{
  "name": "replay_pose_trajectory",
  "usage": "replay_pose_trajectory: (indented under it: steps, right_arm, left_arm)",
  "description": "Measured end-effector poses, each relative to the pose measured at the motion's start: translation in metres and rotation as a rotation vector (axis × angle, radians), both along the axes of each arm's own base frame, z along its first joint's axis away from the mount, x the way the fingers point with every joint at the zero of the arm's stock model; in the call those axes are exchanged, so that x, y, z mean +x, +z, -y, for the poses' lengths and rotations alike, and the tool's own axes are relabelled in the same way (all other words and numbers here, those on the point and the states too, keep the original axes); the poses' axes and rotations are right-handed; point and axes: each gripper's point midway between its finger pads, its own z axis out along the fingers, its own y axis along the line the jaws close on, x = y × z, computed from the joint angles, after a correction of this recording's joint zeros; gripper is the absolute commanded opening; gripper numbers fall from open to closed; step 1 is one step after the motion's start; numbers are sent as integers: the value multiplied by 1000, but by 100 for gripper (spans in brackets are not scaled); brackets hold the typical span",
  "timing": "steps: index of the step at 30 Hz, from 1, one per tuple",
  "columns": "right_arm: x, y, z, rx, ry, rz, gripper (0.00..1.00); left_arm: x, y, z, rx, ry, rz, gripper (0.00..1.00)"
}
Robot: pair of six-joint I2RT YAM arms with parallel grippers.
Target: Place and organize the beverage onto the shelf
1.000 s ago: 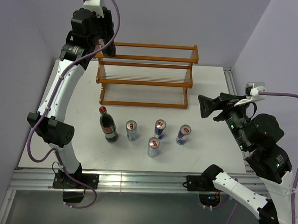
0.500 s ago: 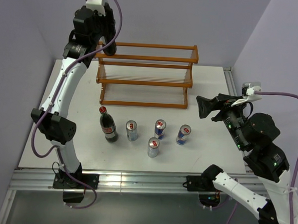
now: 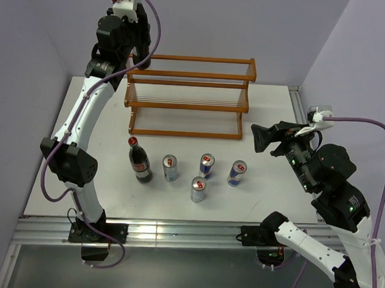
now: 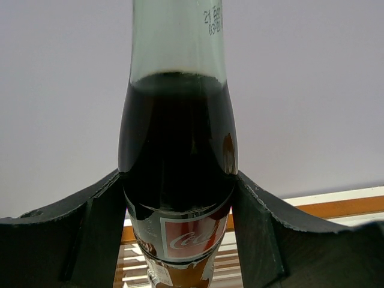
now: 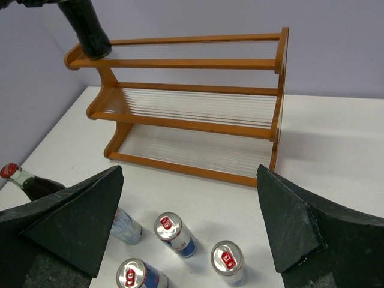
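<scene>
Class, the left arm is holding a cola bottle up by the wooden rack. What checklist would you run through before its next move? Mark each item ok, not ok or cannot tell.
1. Grip: the left claw has a finger on each side of the cola bottle: ok.
2. Bottle's base above the left end of the rack, at its top tier: ok.
3. Base resting on the rods: cannot tell.
4. Top tier free of other drinks: ok.
5. The right claw open, apart from the rack: ok.
6. The second bottle and four cans upright on the table: ok.

Table (image 3: 271, 116): shelf (image 3: 188, 105) at back; bottle (image 3: 140, 162), 4 cans (image 3: 170, 168) nearer, prob. unopened.
</scene>
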Motion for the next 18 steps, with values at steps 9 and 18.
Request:
replay_pose_trajectory:
  steps: [9, 18]
  right_arm:
    - [2, -5, -2, -10, 4, -11, 99]
    - [2, -6, -3, -14, 8, -12, 99]
  left_arm:
    - [-2, -2, -8, -8, 9, 32, 0]
    - [-2, -1, -14, -9, 15, 38, 0]
